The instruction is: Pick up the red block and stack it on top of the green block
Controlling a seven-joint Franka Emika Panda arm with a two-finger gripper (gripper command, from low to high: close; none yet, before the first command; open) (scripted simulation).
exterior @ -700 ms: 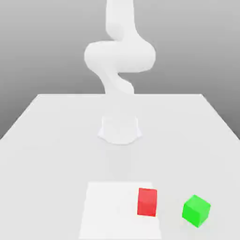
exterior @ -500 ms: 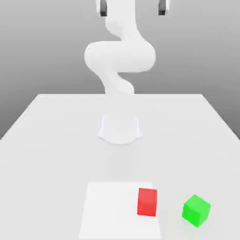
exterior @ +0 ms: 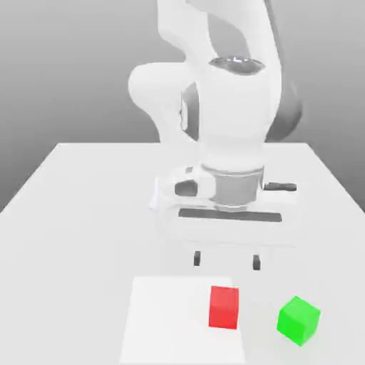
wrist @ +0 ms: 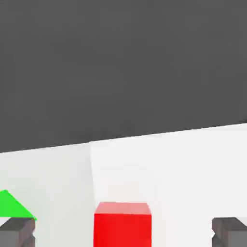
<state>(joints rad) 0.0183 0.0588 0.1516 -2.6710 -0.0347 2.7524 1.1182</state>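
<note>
1. Hovering above the red block (exterior: 224, 308), the gripper (exterior: 227, 261) has its two fingertips spread wide, with nothing between them; in the hand view the block lies between the parted tips, about midway from one to the other.
2. The red block should handle as a stiff, fairly light solid (a guess, since no picture tells weight), unlikely to crush and perhaps a little slippery on its smooth faces. The best hold seems to be across two opposite upright sides, about mid-height, with the block centred first.
3. It looks plain and bright red, box-shaped with crisp edges, its top a shade lighter in the hand view. It sits upright near the edge of the white square (exterior: 171, 321), on the side towards the green block.
4. Farther out, on the table (exterior: 71, 249) towards the exterior view's right, the green block (exterior: 298, 321) stands apart, turned at an angle, its top free for stacking.
</note>
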